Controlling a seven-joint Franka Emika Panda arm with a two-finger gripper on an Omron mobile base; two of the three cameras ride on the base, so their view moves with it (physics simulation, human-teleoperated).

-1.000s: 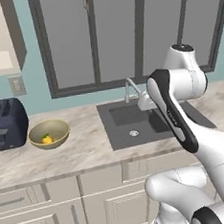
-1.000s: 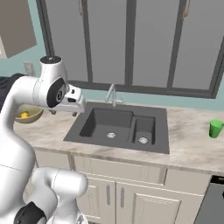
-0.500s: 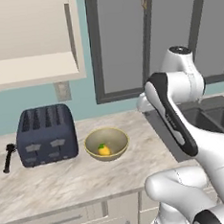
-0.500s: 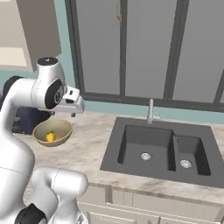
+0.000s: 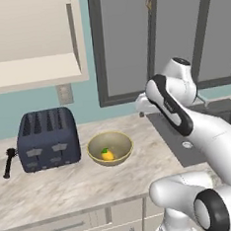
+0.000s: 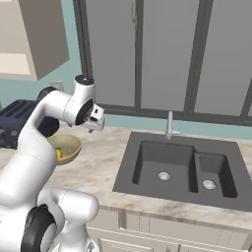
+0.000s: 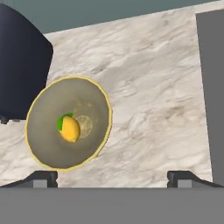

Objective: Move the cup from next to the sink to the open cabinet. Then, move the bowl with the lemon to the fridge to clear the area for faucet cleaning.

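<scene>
the bowl (image 5: pixel 110 148) sits on the marble counter (image 5: pixel 69 186), just to the right of the dark blue toaster (image 5: pixel 47 139) and close to it without clearly touching; it is wide, shallow and olive-tan with a paler rim; in the hand view the bowl (image 7: pixel 68 128) lies left of centre with the lemon (image 7: pixel 69 129) resting inside it near the middle, a patch of green at one end of the fruit; the lemon (image 5: pixel 107 155) also shows as a small yellow spot low in the bowl from the left base view; from the right base view the bowl (image 6: pixel 66 148) is partly hidden behind the white arm; the gripper (image 7: pixel 111 177) hangs above the counter to the right of the bowl, its two dark fingertips (image 7: pixel 43 176) spread wide apart with nothing between them and well clear of the bowl's rim; the sink (image 6: pixel 179 169) lies to the right of the bowl, a stretch of bare counter between them, with the faucet (image 6: pixel 170 125) standing at its back edge; the open cabinet (image 5: pixel 29 41) hangs on the wall above the toaster, its pale shelf showing.
</scene>
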